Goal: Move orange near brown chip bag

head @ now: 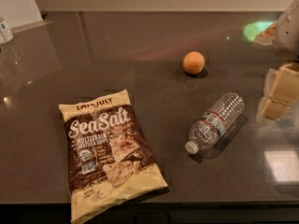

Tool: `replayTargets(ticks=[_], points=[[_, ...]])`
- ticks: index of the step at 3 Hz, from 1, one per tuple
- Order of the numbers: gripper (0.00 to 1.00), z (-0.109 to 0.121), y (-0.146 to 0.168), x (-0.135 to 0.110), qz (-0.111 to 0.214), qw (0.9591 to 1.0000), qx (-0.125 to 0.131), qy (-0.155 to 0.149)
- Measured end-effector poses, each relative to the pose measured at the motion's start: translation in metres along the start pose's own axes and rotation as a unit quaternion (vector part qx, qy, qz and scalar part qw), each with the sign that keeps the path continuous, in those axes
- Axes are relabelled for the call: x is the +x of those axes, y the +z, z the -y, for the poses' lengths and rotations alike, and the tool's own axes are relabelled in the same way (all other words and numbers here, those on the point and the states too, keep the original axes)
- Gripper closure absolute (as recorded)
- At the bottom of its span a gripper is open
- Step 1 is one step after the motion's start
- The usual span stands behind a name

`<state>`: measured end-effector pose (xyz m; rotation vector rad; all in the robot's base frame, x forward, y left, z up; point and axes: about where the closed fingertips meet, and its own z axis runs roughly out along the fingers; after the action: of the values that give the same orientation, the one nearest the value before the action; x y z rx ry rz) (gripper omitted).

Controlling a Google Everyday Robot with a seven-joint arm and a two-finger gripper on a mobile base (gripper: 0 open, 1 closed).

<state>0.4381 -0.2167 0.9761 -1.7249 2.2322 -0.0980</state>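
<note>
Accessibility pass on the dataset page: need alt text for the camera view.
An orange sits on a dark table, well apart from the brown chip bag lying flat at front left. A water bottle lies on its side in front of the orange. The gripper is at the right edge, touching neither.

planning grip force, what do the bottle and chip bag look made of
The water bottle: clear ribbed plastic, see-through, white cap. The brown chip bag: probably glossy plastic film, creased with sheen. The gripper sits at the right edge, apart from both.
</note>
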Motion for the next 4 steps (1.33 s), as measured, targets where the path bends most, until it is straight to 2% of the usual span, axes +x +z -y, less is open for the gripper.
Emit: replayTargets(ticks=[2,3,4], points=[[0.0,0.002,0.0,-0.002,-0.001,1.0,0.001,0.001],[0.0,0.034,0.023,-0.019,0.01,0.9996,-0.002,0.025],[0.0,0.079,0.054,-0.041,0.031,0.9978,-0.007,0.058]])
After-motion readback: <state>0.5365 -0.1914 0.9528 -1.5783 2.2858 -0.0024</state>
